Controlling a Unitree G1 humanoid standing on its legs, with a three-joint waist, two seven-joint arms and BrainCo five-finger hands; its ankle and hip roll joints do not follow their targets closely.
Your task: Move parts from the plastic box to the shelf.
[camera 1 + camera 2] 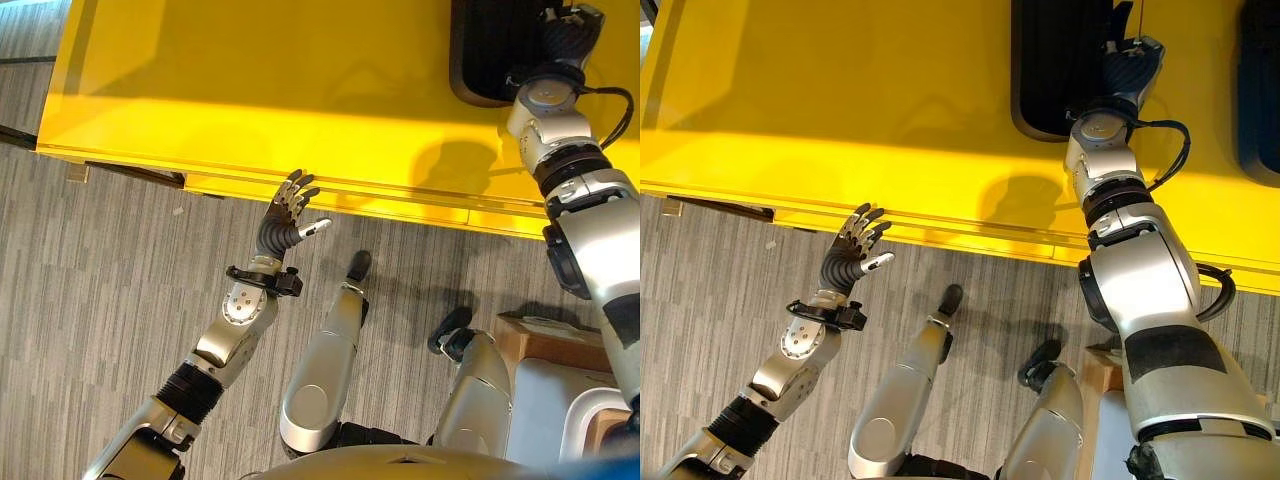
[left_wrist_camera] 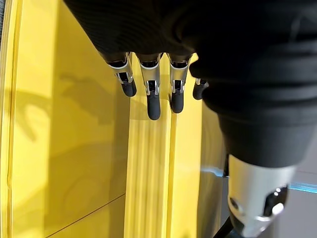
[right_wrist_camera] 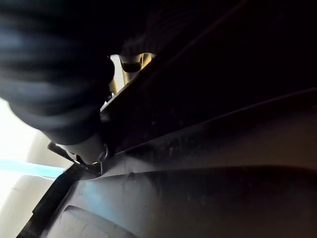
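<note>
A black plastic box [image 1: 482,55] stands on the yellow shelf surface [image 1: 250,90] at the far right. My right hand [image 1: 1128,62] grips the box's right side wall at the rim. The right wrist view looks along the dark box wall [image 3: 223,148], and no part can be made out there. My left hand [image 1: 290,215] hovers just in front of the yellow front edge, left of centre, with fingers [image 2: 151,94] straight and nothing in it.
A second dark box [image 1: 1262,90] sits on the yellow surface further right. A cardboard box [image 1: 540,335] and a white object [image 1: 560,410] stand on the grey floor at the lower right.
</note>
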